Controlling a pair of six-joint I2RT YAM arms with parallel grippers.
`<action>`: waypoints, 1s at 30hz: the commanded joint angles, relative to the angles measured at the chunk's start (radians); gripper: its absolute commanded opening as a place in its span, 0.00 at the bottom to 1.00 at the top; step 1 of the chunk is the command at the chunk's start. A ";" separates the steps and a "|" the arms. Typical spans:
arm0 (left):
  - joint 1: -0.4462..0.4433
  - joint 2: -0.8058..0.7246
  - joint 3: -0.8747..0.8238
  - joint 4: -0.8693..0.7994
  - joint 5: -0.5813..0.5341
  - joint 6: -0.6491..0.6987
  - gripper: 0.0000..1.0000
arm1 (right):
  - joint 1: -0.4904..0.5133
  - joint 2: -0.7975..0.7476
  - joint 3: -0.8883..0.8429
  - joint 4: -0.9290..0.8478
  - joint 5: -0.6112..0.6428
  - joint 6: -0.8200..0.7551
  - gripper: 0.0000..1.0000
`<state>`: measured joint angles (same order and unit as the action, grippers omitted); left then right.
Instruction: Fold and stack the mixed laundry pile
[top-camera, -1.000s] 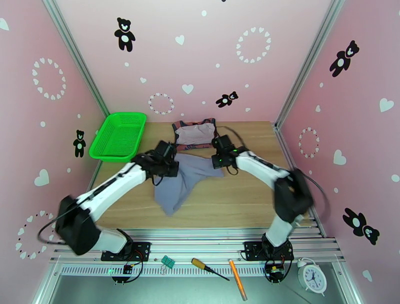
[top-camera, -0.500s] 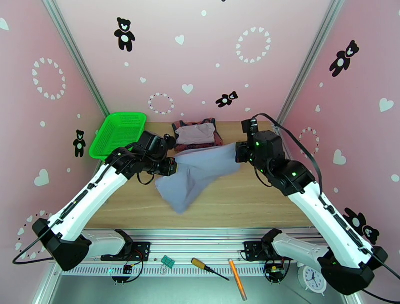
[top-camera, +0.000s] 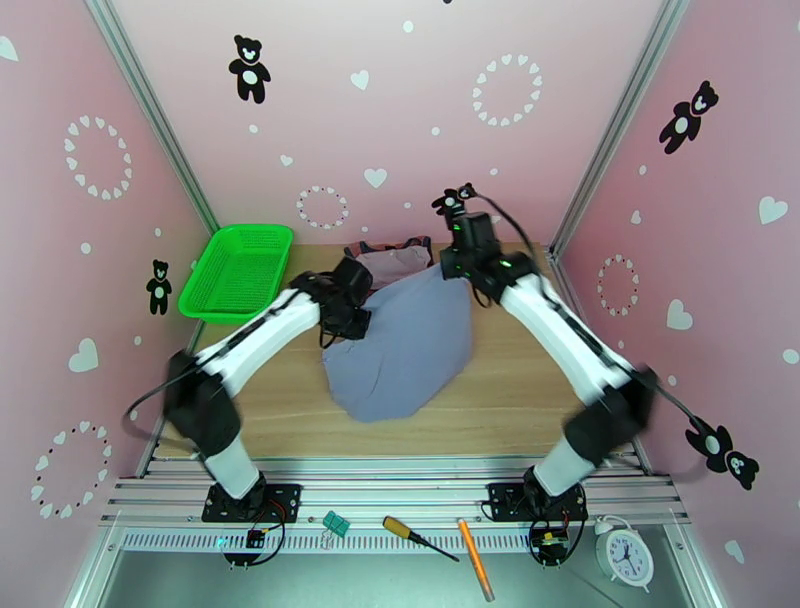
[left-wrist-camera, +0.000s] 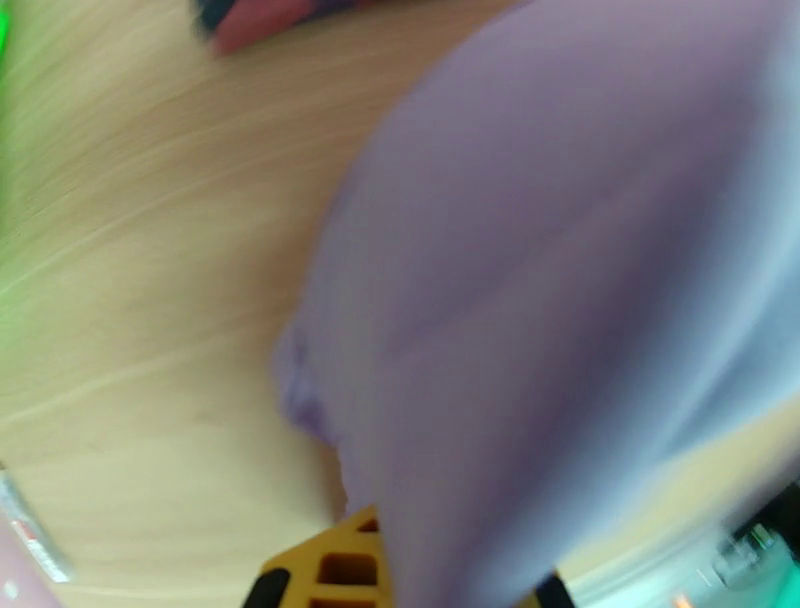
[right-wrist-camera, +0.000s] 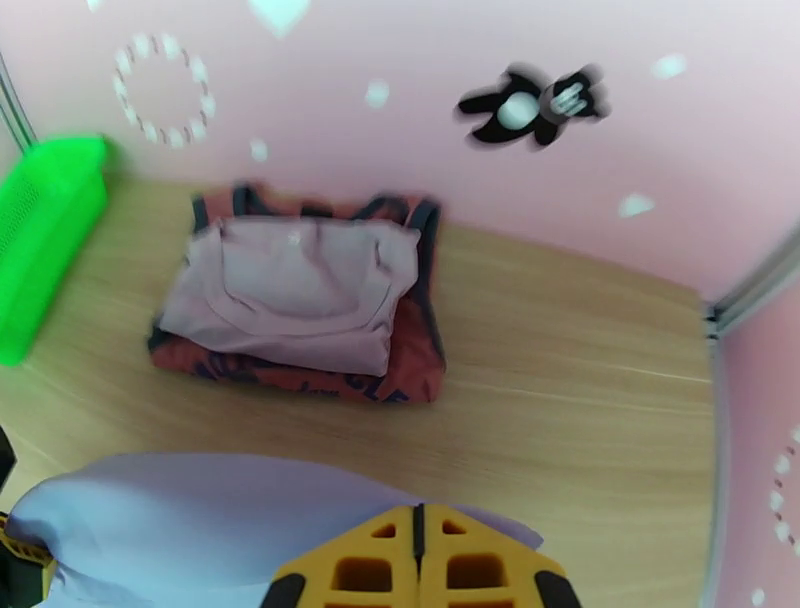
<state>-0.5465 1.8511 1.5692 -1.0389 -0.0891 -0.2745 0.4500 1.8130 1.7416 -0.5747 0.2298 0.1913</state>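
Rust-red top (right-wrist-camera: 420, 370) with dark lettering, blurred, illegible

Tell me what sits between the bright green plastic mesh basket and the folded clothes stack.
Just bare wooden tabletop between the green mesh basket and the rust-red-and-lilac stack, per the right wrist view.

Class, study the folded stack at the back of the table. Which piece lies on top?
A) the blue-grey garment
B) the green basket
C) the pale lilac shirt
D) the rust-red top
C: in the right wrist view the pale lilac shirt lies folded on the rust-red top, whose dark-trimmed edges stick out past it on several sides.
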 joint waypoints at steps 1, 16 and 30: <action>0.059 0.077 0.037 0.001 -0.259 -0.048 0.00 | -0.005 0.147 0.093 0.032 -0.051 -0.048 0.18; 0.069 -0.110 -0.015 -0.050 -0.202 -0.088 0.99 | 0.005 -0.152 -0.320 0.100 -0.142 -0.056 0.49; 0.144 -0.317 -0.561 0.250 0.178 -0.239 0.98 | 0.210 -0.305 -0.735 0.105 -0.180 0.071 0.63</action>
<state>-0.4061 1.5074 1.0302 -0.9245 -0.0093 -0.4675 0.6624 1.4780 1.0546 -0.5034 0.0113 0.1886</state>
